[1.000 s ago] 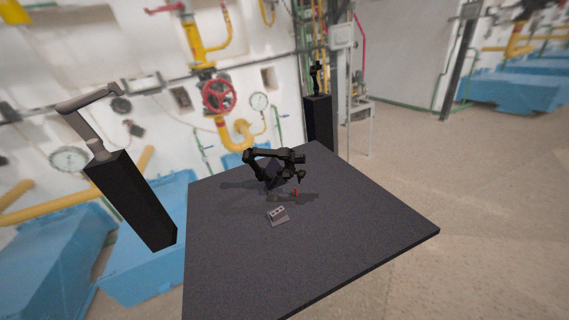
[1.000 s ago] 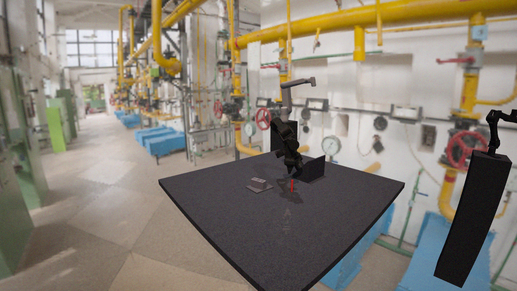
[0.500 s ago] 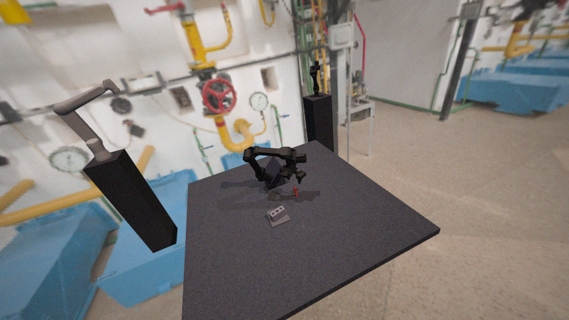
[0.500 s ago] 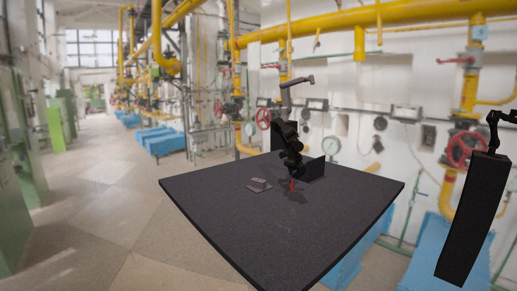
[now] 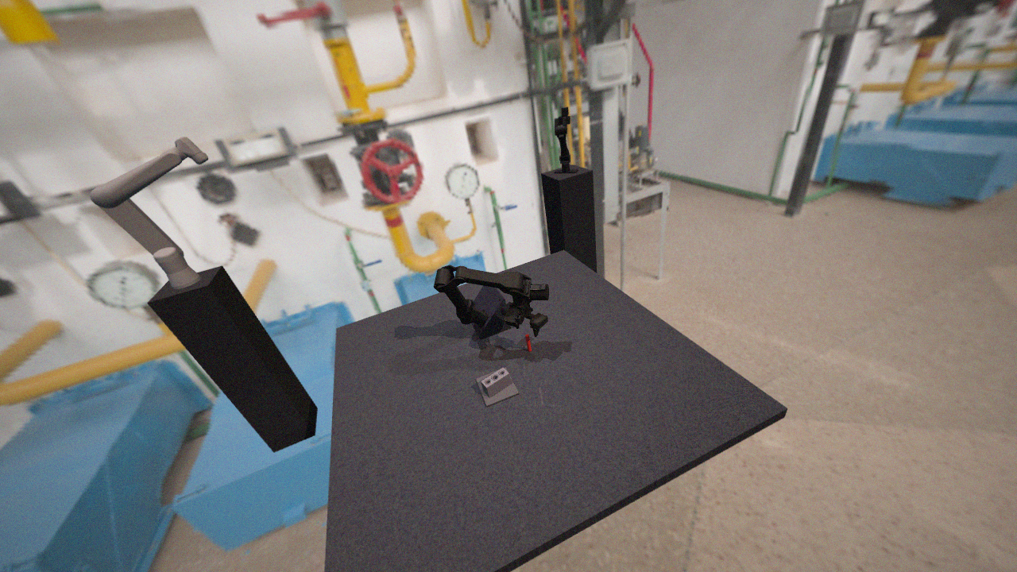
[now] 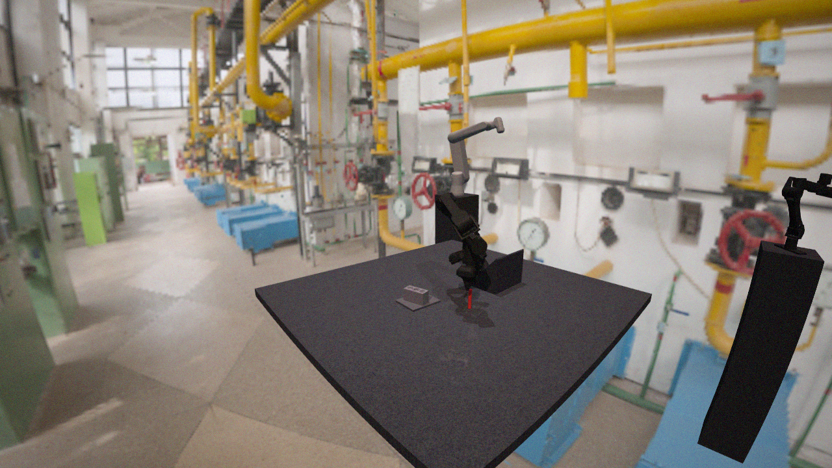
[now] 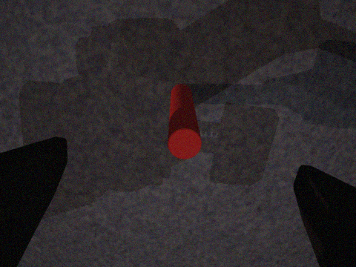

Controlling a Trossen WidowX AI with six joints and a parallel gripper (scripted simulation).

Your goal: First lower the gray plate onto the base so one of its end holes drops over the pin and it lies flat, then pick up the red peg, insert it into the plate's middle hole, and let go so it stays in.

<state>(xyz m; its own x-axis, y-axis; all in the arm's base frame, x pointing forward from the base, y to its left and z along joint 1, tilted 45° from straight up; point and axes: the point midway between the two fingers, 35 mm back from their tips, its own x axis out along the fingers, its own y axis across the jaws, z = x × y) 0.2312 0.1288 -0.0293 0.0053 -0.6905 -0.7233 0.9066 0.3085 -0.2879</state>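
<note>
Fingers [image 5: 523,330] [image 6: 467,285]: spread wide, nothing held
Red peg [image 5: 528,344] [image 6: 470,299] [image 7: 185,144]: stood upright, framed between the fingertips, apparently below them
Descent: to be kept along the peg's long axis

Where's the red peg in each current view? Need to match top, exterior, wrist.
Top: right of centre, below the gripper, red peg.
Exterior: right of centre, beside the plate, red peg.
Wrist: near centre, between the open fingers, red peg.
Shared landmark: the gripper's shadow around the peg.
</note>
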